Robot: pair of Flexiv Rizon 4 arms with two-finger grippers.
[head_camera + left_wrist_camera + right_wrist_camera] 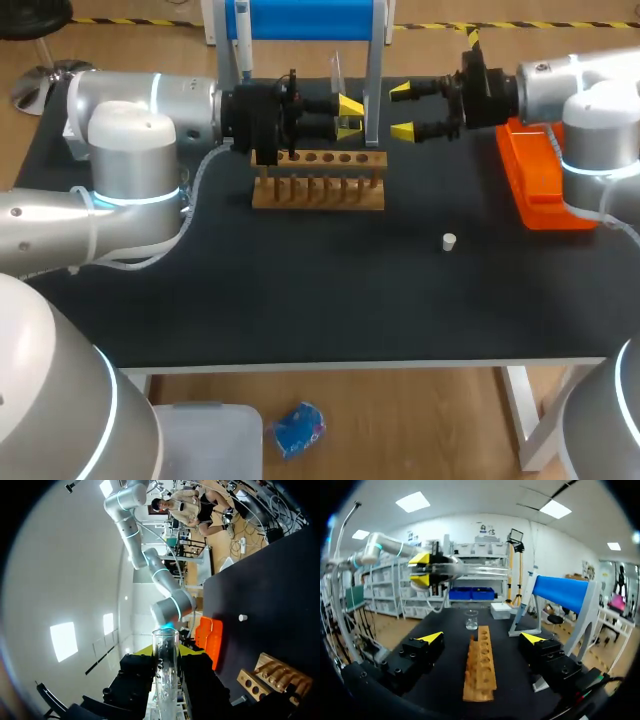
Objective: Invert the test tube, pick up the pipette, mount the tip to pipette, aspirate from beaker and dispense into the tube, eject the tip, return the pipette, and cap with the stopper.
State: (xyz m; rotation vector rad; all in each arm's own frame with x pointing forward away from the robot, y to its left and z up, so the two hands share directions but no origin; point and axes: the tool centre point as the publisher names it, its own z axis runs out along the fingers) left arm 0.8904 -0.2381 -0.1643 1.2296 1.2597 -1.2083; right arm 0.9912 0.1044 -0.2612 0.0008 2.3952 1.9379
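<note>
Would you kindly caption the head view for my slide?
Left gripper holding the test tube aloft, right gripper open opposite, wooden rack nearby.

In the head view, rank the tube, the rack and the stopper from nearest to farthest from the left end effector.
1. The tube: held in the left end effector itself.
2. The rack: on the table just below that end effector.
3. The stopper: farthest, lying alone on the table off to the right.

Lighting bright, even; source overhead ceiling panels. Shadows barely discernible on matte black table. Glare: soft highlights on silver left arm casing, sheen along glass test tube.
</note>
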